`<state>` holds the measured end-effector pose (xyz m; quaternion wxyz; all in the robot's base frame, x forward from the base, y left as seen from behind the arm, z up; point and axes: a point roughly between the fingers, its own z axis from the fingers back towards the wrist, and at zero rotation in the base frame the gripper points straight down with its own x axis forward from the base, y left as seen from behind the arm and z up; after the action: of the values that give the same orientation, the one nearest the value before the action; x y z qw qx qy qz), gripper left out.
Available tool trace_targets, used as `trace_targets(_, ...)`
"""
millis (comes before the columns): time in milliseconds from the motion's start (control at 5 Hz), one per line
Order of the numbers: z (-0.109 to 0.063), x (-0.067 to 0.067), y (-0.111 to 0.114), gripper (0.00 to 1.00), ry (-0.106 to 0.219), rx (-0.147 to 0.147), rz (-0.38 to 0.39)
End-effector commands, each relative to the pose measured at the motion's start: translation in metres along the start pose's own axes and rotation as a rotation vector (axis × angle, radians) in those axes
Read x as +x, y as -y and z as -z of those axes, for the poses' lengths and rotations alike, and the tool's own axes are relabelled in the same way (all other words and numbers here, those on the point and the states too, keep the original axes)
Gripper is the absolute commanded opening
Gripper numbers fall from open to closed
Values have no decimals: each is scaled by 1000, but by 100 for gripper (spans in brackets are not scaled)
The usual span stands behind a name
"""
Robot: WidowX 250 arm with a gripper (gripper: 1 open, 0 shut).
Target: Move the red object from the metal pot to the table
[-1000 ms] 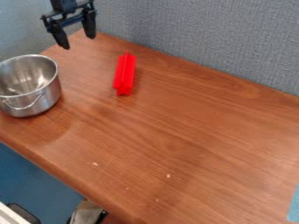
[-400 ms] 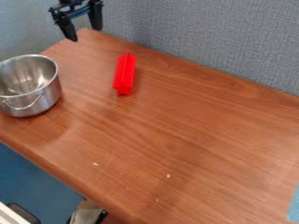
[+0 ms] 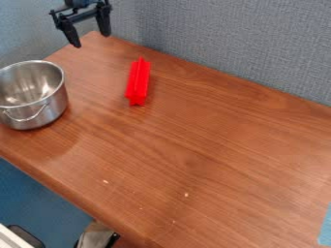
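Hanging at the top left of the view, the black gripper points steeply downward over the far edge of the table, its two fingers spread wide apart with nothing between them. Both dark prongs are plainly separate, and neither touches anything that can be seen. Well below the fingers and off to their right lies the red object, a bright bar resting flat on the reddish-brown wood, its long axis running roughly toward and away from the camera with a slight tilt. It sits clear of the fingers, with bare tabletop all round it. Below the fingers and a little to their left stands the metal pot, a shiny round steel vessel near the left edge of the table, upright, its reflective inside showing no contents. The pot and the red bar are well apart from each other, the bar lying to the pot's right. Behind the fingers rises a grey-blue textured wall.
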<state>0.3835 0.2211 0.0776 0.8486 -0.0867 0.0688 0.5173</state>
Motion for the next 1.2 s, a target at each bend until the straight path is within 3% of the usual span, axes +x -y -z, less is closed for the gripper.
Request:
trace_targets(0, -24, -1, 9, 100, 48, -39, 86)
trace_targets(200, -21, -1, 14, 100, 30, -38, 156)
trace_targets(400, -6, -1, 11, 100, -10, -65, 189)
trace_targets(600, -5, -12, 6, 100, -62, -118, 236)
trace_targets(1000, -29, -19, -9, 100, -47, -178, 262)
